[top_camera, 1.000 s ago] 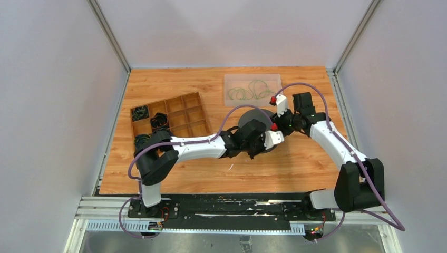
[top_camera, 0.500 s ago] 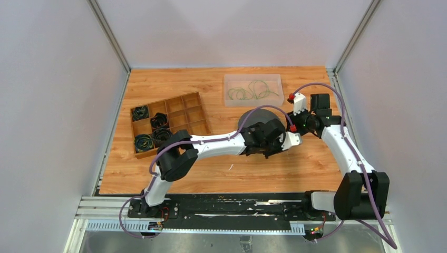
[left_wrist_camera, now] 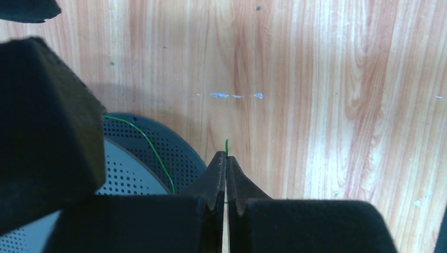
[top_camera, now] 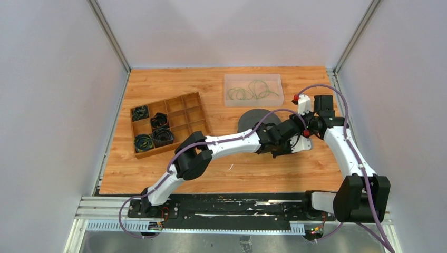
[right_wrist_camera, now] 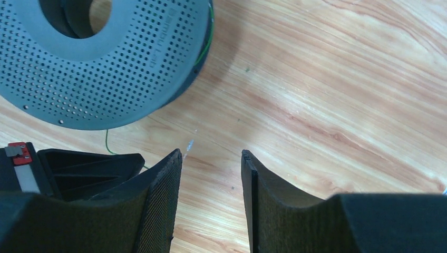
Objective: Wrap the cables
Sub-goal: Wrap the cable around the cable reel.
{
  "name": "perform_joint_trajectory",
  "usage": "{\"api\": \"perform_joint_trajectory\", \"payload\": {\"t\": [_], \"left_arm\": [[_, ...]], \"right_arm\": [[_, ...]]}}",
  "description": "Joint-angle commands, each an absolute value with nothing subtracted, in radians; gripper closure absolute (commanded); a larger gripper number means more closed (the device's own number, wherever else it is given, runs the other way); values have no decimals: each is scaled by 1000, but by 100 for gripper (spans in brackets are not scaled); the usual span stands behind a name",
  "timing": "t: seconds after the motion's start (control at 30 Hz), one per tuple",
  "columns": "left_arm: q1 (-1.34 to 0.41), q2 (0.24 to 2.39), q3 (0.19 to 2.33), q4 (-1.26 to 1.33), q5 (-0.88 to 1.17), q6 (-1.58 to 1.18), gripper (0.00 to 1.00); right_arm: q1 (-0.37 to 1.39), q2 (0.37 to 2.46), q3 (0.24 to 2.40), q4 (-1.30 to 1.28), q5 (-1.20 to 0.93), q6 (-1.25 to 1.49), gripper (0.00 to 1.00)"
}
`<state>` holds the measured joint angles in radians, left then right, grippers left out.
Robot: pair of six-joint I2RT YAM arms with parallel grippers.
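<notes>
A thin green cable (left_wrist_camera: 226, 145) is pinched between the fingers of the left end effector (left_wrist_camera: 226, 158), which are pressed together on it, with a short tip poking out just past the fingertips. From the grip the strand runs back and to the left of the fingers, arcing over the edge of a grey perforated reel (left_wrist_camera: 132, 158) that lies flat on the tabletop (left_wrist_camera: 327, 105). In the right wrist view the same green line hugs the reel's rim and trails off it toward the left end effector.

The right end effector (right_wrist_camera: 211, 154) hangs over bare wood just beside the reel, its fingers apart and holding nothing. Well beyond both end effectors, more loose cables (top_camera: 253, 90) sit in a clear tray (top_camera: 226, 79).

The step in hand looks like winding: one end is gripped and part of the cable already lies against the reel. The next move likely calls for carrying the gripped end around the rim under light tension so the strand stays seated, perhaps with the right end effector steadying the reel. The wire is very thin and could slip free.
</notes>
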<state>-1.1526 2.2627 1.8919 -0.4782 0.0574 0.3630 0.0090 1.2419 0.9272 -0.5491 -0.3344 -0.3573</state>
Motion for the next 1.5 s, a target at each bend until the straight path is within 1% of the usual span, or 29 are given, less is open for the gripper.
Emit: {"api": "perform_joint_trajectory", "payload": {"t": [0.0, 0.23, 0.4, 0.53, 0.7, 1.0, 1.47], "left_arm": [[-1153, 2307, 1972, -521, 11, 410, 100], [-1153, 2349, 2046, -537, -59, 489, 100], [-1151, 2346, 2031, -482, -72, 497, 100], [-1149, 2343, 2037, -461, -32, 497, 100], [-1146, 2372, 2097, -456, -27, 492, 100], [-1109, 2477, 2260, -490, -19, 485, 100], [-1065, 2574, 2381, -440, -97, 473, 100]], "right_arm": [[-31, 1227, 923, -618, -299, -330, 55], [-53, 1236, 926, -628, -258, -320, 55], [-156, 1285, 974, -659, -285, -288, 56], [-246, 1341, 1007, -682, -320, -247, 56], [-294, 1393, 1019, -688, -342, -221, 56], [-308, 1387, 1005, -687, -374, -237, 56], [-308, 1334, 959, -676, -353, -267, 56]]}}
